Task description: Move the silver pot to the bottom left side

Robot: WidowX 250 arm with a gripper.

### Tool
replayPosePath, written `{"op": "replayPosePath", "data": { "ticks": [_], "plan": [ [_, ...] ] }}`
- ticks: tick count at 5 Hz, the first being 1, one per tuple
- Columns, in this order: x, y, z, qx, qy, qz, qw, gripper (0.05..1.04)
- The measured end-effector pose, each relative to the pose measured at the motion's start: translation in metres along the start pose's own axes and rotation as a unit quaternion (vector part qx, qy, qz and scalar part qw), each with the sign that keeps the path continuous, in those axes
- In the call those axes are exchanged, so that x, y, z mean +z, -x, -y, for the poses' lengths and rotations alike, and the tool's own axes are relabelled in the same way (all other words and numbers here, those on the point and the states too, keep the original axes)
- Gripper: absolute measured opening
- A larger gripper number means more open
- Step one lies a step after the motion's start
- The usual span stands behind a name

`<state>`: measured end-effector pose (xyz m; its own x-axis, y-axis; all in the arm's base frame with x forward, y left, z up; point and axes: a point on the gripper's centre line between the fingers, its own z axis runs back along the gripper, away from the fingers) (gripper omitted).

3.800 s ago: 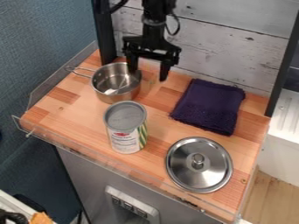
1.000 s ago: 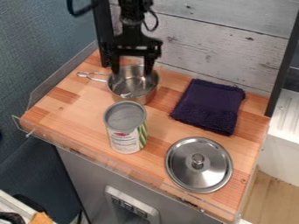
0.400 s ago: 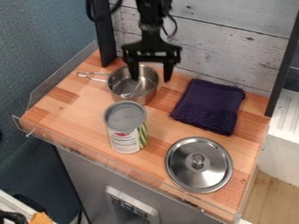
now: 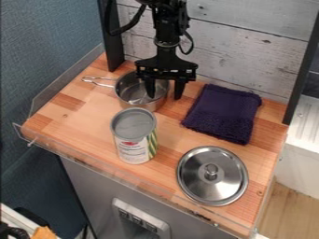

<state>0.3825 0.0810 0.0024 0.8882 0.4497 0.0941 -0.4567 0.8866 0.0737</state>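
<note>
Camera view: tall can upright, just in front of silver pot; lid nearer right, purple cloth behind it. Pot upright, back left, uncovered, shiny, wire handle leftward. Gripper spread wide, straddling pot's right wall.
</note>
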Motion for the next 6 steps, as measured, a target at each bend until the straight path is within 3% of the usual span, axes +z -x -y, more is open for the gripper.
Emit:
{"op": "replayPosePath", "data": {
  "ticks": [1, 2, 3, 4, 5, 6],
  "plan": [
    [-0.001, 0.0, -0.001, -0.001, -0.004, 0.001, 1.0, 0.359],
    [-0.002, 0.002, -0.002, 0.004, -0.006, -0.002, 1.0, 0.152],
    [-0.002, 0.003, -0.002, 0.0, -0.006, -0.002, 1.0, 0.084],
    [-0.002, 0.005, -0.004, -0.009, -0.008, -0.01, 0.9999, 0.083],
    [0.035, 0.003, -0.027, -0.003, 0.0, 0.019, 0.9998, 0.082],
    [0.069, 0.015, -0.058, -0.017, -0.008, 0.035, 0.9992, 0.082]
  ]
}}
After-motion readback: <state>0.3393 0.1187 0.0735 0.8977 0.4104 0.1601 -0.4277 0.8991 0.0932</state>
